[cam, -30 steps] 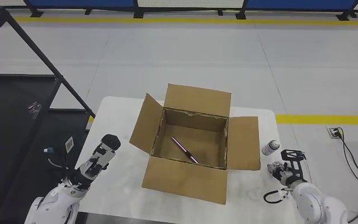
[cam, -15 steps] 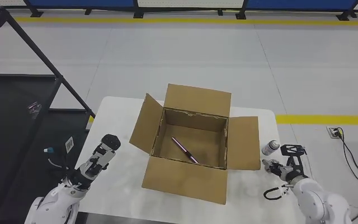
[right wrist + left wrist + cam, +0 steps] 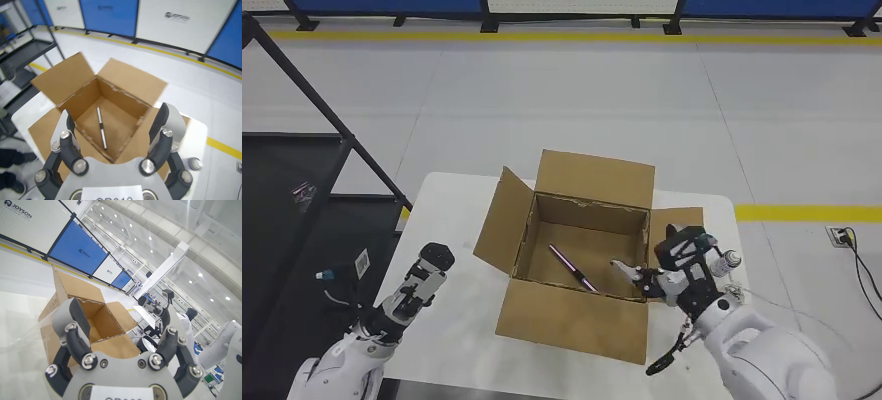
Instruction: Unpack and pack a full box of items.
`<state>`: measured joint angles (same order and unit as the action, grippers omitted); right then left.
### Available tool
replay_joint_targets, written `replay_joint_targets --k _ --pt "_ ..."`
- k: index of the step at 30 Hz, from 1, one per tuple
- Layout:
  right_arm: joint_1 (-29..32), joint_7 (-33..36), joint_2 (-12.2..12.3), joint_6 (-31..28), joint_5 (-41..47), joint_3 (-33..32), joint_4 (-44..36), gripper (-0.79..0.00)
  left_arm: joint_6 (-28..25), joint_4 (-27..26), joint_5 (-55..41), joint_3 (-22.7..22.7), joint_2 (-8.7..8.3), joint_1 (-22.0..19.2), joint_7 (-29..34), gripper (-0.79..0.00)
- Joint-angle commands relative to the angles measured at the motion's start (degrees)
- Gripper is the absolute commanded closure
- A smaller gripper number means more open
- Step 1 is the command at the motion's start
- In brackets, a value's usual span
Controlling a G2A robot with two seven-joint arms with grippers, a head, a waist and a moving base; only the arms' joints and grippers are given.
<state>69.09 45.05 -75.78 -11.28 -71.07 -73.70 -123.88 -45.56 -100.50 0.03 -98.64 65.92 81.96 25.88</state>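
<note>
An open cardboard box (image 3: 592, 180) stands mid-table with all its flaps spread. On its floor lies a slim pen-like stick (image 3: 572, 267), dark pink in the top view; it also shows as a pale stick (image 3: 101, 130) in the right wrist view. My right gripper (image 3: 632, 277) hangs open above the box's front right corner, over the right flap (image 3: 679, 255), holding nothing. In its own view the right gripper (image 3: 116, 113) frames the box (image 3: 121, 75) opening. My left gripper (image 3: 432, 258) is held over the table left of the box, its fingers (image 3: 77, 313) open and empty, tilted up toward the box (image 3: 79, 291).
A small silver can (image 3: 730, 259) stands on the white table (image 3: 452, 200) just right of the right flap; the can (image 3: 194, 163) also shows beside the right gripper. A black rack (image 3: 302, 200) flanks the table's left side.
My right arm swung left from the table's right front edge to above the box's front right corner. The left arm barely shifted.
</note>
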Motion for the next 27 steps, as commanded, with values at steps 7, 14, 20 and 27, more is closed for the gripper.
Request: replay_joint_targets --k 7,14,20,27 --pt "-24.18 5.04 -5.43 9.77 0.07 24.55 29.31 -0.785 -3.81 1.64 -1.77 -2.88 -0.19 4.22 -2.90 -0.785" --pt "-37.38 1.96 -10.90 18.08 5.51 32.14 51.52 -0.785 -6.12 2.56 -3.30 -5.28 -0.46 6.85 -3.73 -0.785" --pt "-42.70 0.28 -13.71 20.16 9.51 33.27 63.59 -0.785 -6.52 4.10 -5.07 -5.64 -0.80 6.30 -2.61 -0.785" --pt "-43.27 0.33 -14.04 17.47 9.49 33.29 64.19 -0.785 -6.25 5.40 -6.30 -5.17 -1.05 5.03 -1.13 -0.785"
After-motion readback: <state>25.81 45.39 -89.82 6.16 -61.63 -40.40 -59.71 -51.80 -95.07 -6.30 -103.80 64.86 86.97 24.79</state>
